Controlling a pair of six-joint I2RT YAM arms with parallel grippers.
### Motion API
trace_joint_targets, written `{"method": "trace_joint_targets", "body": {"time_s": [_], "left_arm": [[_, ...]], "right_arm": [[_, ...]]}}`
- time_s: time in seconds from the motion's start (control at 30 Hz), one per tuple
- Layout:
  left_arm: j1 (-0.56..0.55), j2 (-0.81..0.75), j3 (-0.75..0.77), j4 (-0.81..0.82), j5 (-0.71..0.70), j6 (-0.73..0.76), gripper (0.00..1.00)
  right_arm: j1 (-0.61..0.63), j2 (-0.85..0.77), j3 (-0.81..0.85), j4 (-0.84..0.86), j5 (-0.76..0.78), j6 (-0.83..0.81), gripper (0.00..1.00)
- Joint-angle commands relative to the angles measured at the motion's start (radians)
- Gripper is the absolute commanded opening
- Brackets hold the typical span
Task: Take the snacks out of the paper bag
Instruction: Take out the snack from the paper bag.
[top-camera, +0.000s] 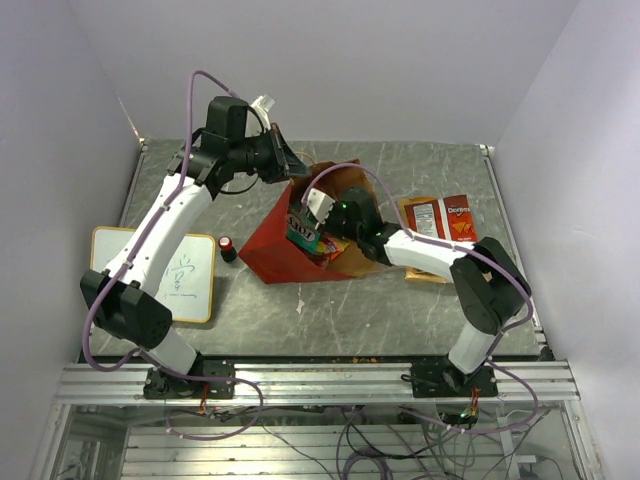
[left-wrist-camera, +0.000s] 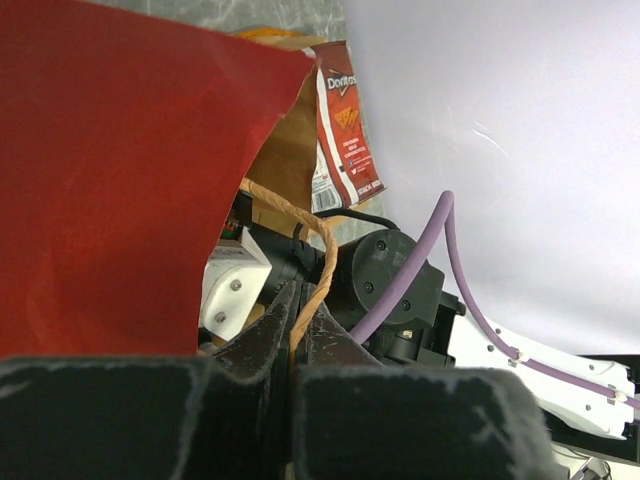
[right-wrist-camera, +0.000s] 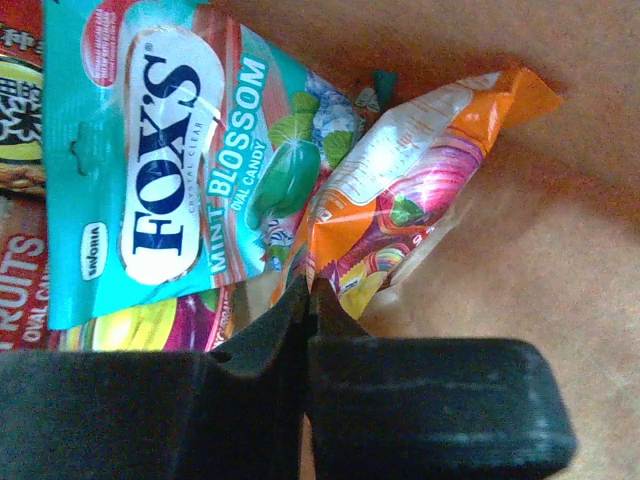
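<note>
Red paper bag (top-camera: 266, 245) sits mid-table, its cord handle (left-wrist-camera: 327, 260) clamped in the left gripper (left-wrist-camera: 298, 320). Inside, the right gripper (right-wrist-camera: 308, 295) shows jaws together at the orange packet (right-wrist-camera: 420, 190) edge; a firm bite is unconfirmed. Step: extraction. Next: lift out rightward, toward the Doritos bag (top-camera: 458, 217). The right wrist and top external views reveal the mint candy packet (right-wrist-camera: 170, 170).

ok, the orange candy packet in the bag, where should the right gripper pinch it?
The thin sealed end nearest the right gripper, approached straight in from the mouth. The orange packet lies flat on the paper bag floor, puffed mid-body, so likely only edges pinch.
</note>
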Motion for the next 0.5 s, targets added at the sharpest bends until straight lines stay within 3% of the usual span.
{"method": "trace_joint_targets", "body": {"time_s": [0.0, 0.47], "left_arm": [[-0.010, -0.009, 0.065, -0.001, -0.004, 0.012, 0.07], [-0.009, -0.014, 0.066, -0.023, -0.021, 0.032, 0.07]], "right_arm": [[-0.005, -0.096, 0.041, -0.077, -0.087, 0.071, 0.00], [-0.003, -0.540, 0.043, -0.427, -0.231, 0.270, 0.00]]}}
